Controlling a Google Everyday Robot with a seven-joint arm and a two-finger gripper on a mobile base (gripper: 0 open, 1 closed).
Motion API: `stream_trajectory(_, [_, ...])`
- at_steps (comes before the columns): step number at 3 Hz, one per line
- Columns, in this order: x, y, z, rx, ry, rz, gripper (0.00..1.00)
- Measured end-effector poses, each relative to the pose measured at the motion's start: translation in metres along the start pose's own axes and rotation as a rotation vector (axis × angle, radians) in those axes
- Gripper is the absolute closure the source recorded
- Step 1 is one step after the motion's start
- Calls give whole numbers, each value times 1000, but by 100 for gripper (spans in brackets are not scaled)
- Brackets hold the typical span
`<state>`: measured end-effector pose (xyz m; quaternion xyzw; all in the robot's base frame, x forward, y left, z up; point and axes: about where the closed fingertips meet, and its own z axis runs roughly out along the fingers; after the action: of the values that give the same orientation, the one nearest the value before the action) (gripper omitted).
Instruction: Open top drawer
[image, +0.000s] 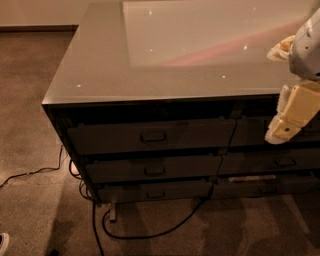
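Observation:
The top drawer (150, 136) is a wide dark-grey front just under the counter top, left of centre, with a rectangular metal loop handle (153, 136) in its middle. It looks closed, flush with the fronts around it. My gripper (286, 125) hangs at the right edge of the view, cream-coloured, pointing down in front of the upper right drawer. It is well to the right of the top drawer's handle and touches nothing I can see.
A grey counter top (100, 65) with a pale glossy panel covers the cabinet. Two shallower drawers (152, 170) sit below, and narrower drawers (272, 162) to the right. A black cable (150, 232) loops over the brown floor under the cabinet. A shoe tip (3, 242) shows bottom left.

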<state>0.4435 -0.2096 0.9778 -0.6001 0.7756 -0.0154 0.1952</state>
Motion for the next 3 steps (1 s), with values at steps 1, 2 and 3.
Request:
stream_trajectory(1, [-17,15,43,-113,-100,12,0])
stream_trajectory(2, [-51,41,90,-226,-168,-23,0])
stream_trajectory(3, [-86,73,130,-322,-217,-73,0])
